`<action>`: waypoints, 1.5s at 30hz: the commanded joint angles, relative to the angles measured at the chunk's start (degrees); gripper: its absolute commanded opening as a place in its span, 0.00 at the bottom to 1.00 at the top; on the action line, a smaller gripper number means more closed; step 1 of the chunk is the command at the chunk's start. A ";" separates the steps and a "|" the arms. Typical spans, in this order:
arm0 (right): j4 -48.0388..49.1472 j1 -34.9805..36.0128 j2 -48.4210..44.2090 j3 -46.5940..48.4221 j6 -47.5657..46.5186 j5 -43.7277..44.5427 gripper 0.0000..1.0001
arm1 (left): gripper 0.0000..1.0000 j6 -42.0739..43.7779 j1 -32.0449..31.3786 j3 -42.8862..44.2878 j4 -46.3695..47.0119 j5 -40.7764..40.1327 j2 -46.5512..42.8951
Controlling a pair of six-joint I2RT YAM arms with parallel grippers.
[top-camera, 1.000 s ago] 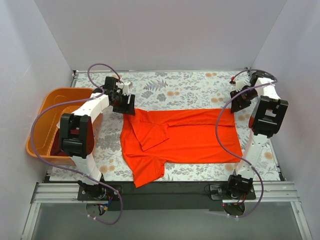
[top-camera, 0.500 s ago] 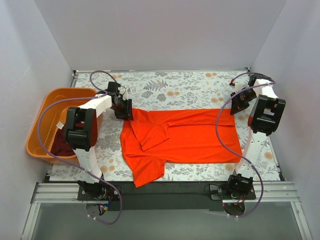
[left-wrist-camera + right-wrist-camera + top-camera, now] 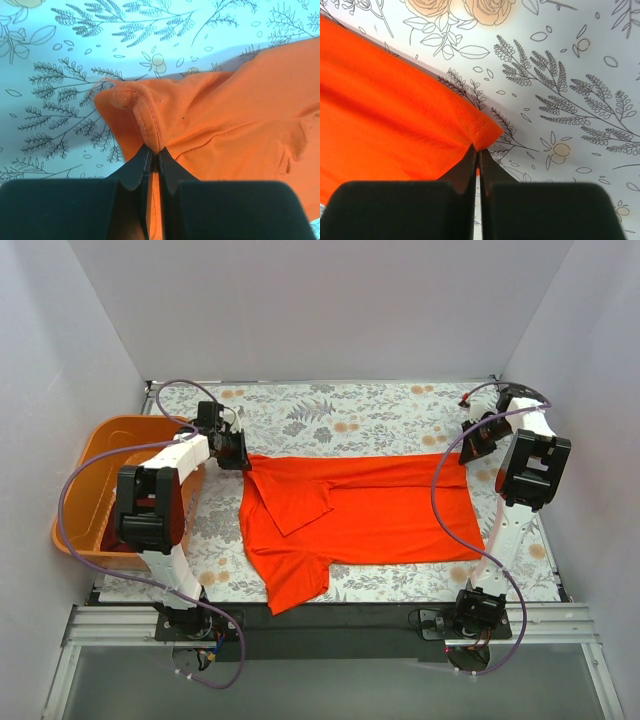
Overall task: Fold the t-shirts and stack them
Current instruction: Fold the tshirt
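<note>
The bright orange-red t-shirt (image 3: 370,515) lies spread on the floral table, with one sleeve folded in over the chest and another hanging toward the near edge. My left gripper (image 3: 241,452) is at its far left corner. In the left wrist view this gripper (image 3: 155,151) is shut on a bunched, stitched fold of the shirt (image 3: 240,115). My right gripper (image 3: 466,452) is at the far right corner. The right wrist view shows it (image 3: 476,149) shut on the hemmed corner of the shirt (image 3: 385,115). A dark maroon t-shirt (image 3: 103,536) peeks out in the basket, mostly hidden by the left arm.
An orange plastic basket (image 3: 82,465) stands at the table's left edge, under the left arm. Floral tablecloth (image 3: 340,415) shows bare behind the shirt. White walls close in the back and both sides, and the right arm stands close to the right wall.
Both grippers have closed on the shirt's far corners. The left gripper has shifted left and back, drawing its corner outward. The right gripper has hardly moved.
</note>
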 commanded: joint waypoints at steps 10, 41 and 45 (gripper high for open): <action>8.13 0.24 2.10 6.71 5.75 0.93 0.01 | 0.00 -0.66 0.27 8.75 4.34 -5.12 10.05; 8.40 9.20 -3.44 1.08 -4.18 6.72 0.45 | 0.46 10.41 -2.98 25.81 -4.53 -7.75 14.53; 8.66 9.64 -1.33 0.73 -4.61 8.48 0.45 | 0.42 10.68 -2.98 23.97 -5.32 -10.91 15.77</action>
